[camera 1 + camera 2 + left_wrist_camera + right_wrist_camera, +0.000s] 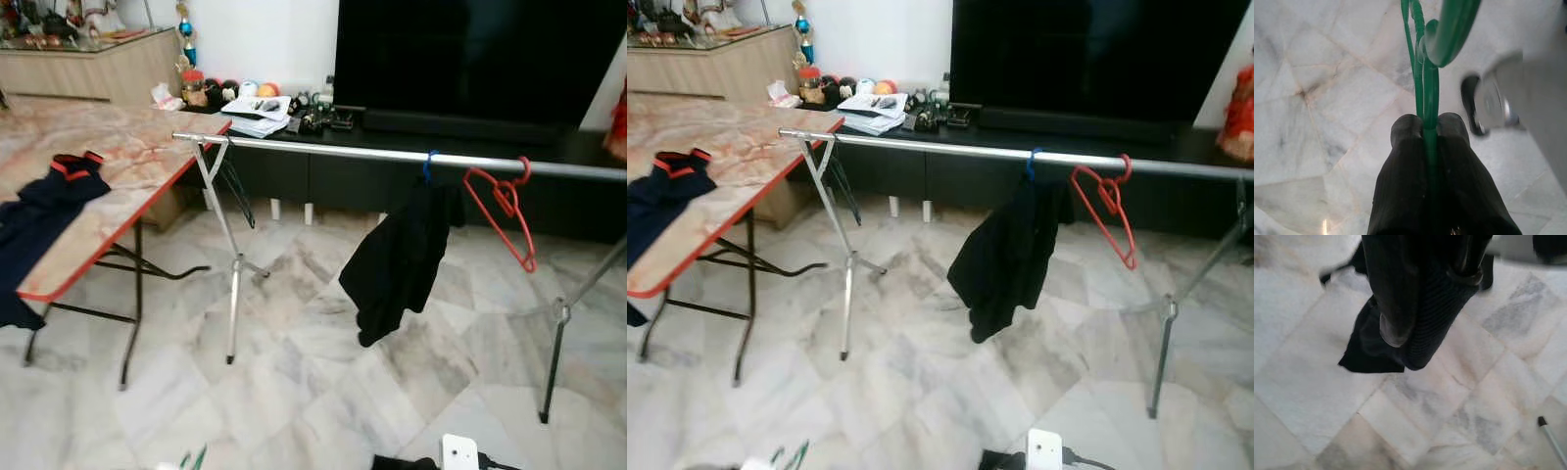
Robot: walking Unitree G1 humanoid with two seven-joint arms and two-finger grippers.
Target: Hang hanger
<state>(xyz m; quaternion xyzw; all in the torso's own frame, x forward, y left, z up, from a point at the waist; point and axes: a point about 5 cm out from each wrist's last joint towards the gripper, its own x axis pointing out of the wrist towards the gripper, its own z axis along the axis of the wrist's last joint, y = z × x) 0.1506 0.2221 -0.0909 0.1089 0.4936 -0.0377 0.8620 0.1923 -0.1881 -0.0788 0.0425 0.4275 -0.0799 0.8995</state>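
My left gripper (1429, 122) is shut on the stem of a green hanger (1422, 73), held low over the marble floor; the hanger's tips peek in at the bottom of the head view (193, 458). My right gripper (1410, 338) hangs low too, its fingers closed with a piece of black cloth (1366, 357) at their tips. Ahead stands a silver clothes rail (323, 149). On it hang a black garment (402, 259) from a blue hook, a bare red hanger (505, 211), and a dark hanger (235, 191) near the left end.
A marble-patterned folding table (118, 157) with a red edge stands on the left, a navy garment (44, 211) lying on it. Behind the rail are a low black cabinet (323, 176) and a large TV (470, 59). The rail's legs (233, 294) splay onto the floor.
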